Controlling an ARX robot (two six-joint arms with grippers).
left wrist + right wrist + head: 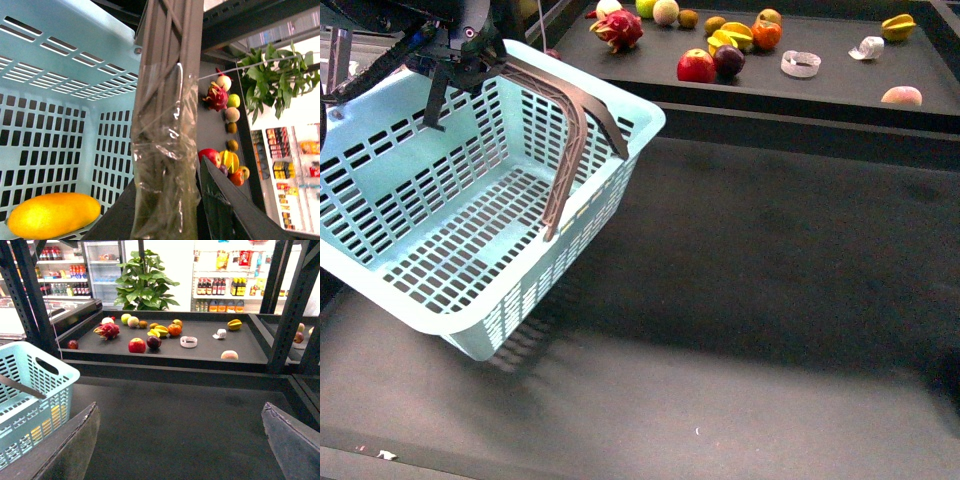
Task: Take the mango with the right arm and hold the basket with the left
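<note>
The pale turquoise basket (390,170) hangs tilted above the dark table at the left. My left gripper (460,48) is at its far rim, shut on the taped grey-brown handle (165,150); in the left wrist view the gripper (170,205) has a finger on either side of that handle. The yellow-orange mango (52,215) lies inside the basket (50,60) against a slotted wall. It does not show in the front view. My right gripper (180,440) is open and empty over the table, to the right of the basket (30,390), and is out of the front view.
A raised dark shelf (840,85) at the back holds a dragon fruit (619,29), a red apple (696,66), an orange (766,34), a starfruit (898,26), a tape roll (800,64) and a peach (902,96). Dark table surface (770,300) spreads right of the basket.
</note>
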